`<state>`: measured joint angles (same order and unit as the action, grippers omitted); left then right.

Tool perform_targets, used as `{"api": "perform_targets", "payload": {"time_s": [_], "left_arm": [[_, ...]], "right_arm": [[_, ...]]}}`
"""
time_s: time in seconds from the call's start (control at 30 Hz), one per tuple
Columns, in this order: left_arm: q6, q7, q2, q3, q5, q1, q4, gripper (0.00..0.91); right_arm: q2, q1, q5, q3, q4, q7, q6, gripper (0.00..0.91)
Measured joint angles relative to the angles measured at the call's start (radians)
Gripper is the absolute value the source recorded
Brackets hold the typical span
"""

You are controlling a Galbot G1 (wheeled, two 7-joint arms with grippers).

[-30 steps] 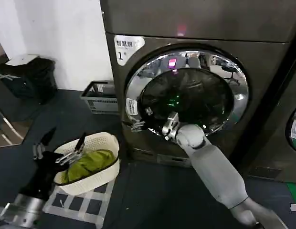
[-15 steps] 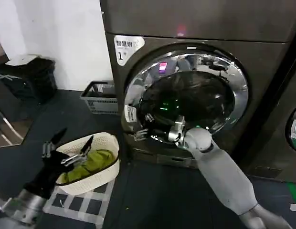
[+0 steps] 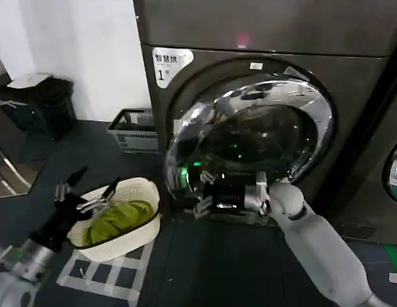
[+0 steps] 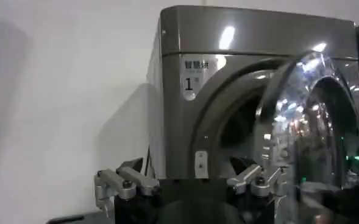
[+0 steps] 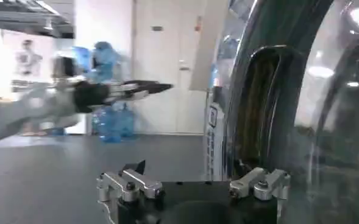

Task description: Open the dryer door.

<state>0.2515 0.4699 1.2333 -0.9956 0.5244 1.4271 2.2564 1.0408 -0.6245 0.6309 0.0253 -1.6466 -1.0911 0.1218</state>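
Note:
The dryer door, a chrome-rimmed porthole of dark glass, stands partly swung out from its grey-brown machine, which bears a white "1" sticker. Its free edge is at the left and a dark gap shows behind it. My right gripper is open at the door's lower left edge. In the right wrist view that gripper has the door rim standing between its spread fingers, close to one of them. My left gripper hangs open and holding nothing over a basket; its wrist view shows it facing the ajar door.
A white basket with green cloth sits on a checked mat at the lower left. A grey crate and a black bag stand by the white wall. A neighbouring machine's round door shows at the right edge.
The door has swung outward from nearly closed to partly open, its left edge coming toward me. My right gripper moved down and toward me with that edge. The left arm barely shifted.

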Motion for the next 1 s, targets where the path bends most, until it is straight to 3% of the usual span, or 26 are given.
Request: {"api": "perform_targets", "payload": {"time_s": [0.6, 1.0], "left_arm": [[0.050, -0.008, -0.177, 0.121, 0.279, -0.177, -0.113, 0.907], [0.017, -0.019, -0.338, 0.352, 0.310, -0.308, -0.212, 0.907]], "right_arm": [[-0.092, -0.130, 0.019, 0.093, -0.083, -0.183, -0.021, 0.907], [-0.144, -0.252, 0.020, 0.215, -0.148, -0.223, -0.042, 0.907]]}}
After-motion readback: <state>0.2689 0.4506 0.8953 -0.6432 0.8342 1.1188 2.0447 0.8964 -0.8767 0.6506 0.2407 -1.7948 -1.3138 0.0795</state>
